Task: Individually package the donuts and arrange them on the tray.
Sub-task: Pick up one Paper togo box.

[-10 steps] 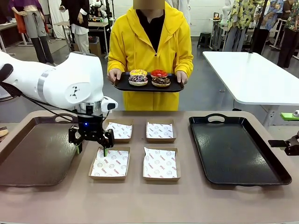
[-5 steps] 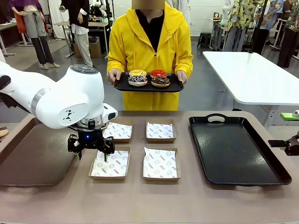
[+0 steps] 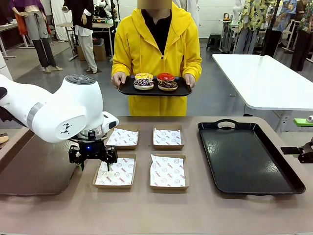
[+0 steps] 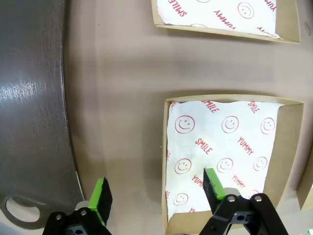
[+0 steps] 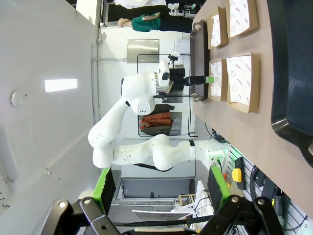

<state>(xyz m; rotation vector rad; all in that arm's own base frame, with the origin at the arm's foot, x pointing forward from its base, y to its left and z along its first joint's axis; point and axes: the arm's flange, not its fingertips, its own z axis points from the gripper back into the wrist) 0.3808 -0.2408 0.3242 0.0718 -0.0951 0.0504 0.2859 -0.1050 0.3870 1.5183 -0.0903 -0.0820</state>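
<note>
Tabletop boxes (image 3: pixel 168 187) lie empty; the donuts (image 3: pixel 144 83) wait at twelve o'clock. Left gripper (image 4: pixel 156 188), half-open and empty, straddles a wall of the eight-o'clock box (image 4: pixel 289 147), probably to grip it.

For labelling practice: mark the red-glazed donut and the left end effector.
red-glazed donut (image 3: pixel 165 77), front view, top glaze.
left end effector (image 4: pixel 157 188), left wrist view, midway between fingertips.

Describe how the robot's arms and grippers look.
The left arm is white with rounded joints, a grey band and a small black marking. The left gripper is black with green pads and a blue light above. The right gripper is likewise black with green pads.
</note>
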